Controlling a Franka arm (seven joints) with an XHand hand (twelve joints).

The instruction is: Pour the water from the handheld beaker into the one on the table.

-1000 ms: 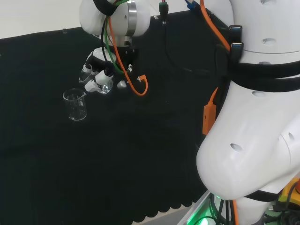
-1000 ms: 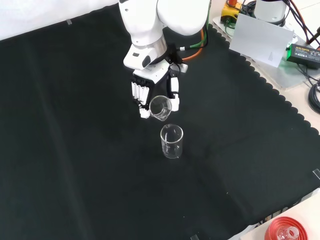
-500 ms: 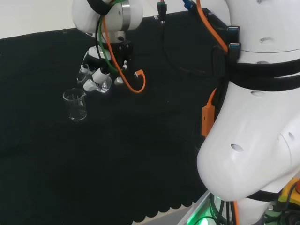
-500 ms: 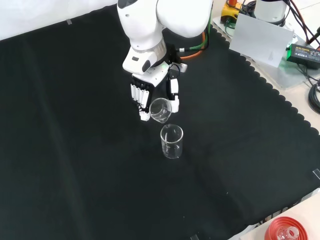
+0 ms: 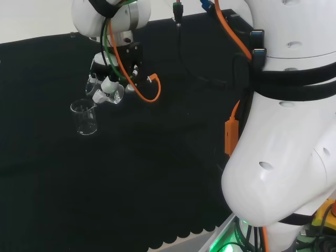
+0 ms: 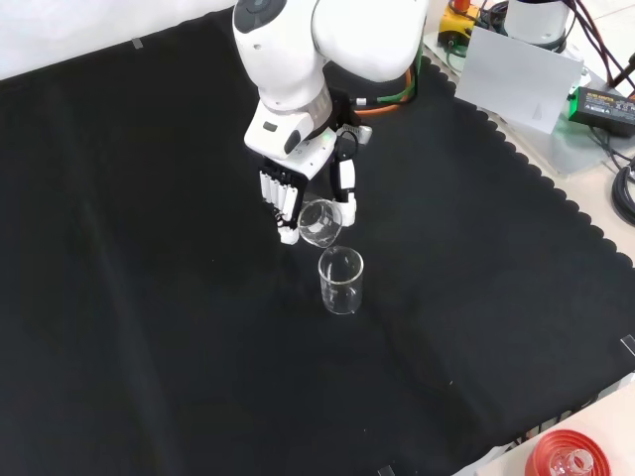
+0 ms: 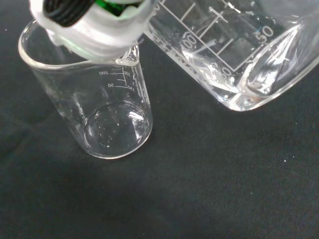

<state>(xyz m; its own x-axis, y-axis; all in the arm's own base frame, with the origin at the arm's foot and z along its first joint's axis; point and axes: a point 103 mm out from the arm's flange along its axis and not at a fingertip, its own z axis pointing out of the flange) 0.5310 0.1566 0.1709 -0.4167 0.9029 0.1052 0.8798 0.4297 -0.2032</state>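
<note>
The hand (image 6: 298,188) has its fingers curled round the tilted handheld beaker (image 6: 319,221), just above and behind the table beaker (image 6: 340,282), which stands upright mid-cloth (image 6: 149,297) with bare cloth all round (scalloped edge well off). The wrist view shows graduation marks on both beakers and droplets on the table beaker's floor.

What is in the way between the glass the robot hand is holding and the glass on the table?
Nothing I can see. The robot hand holds a tilted glass just above the open top of the glass on the table. Between them is only air, and the black cloth around them is bare.
</note>
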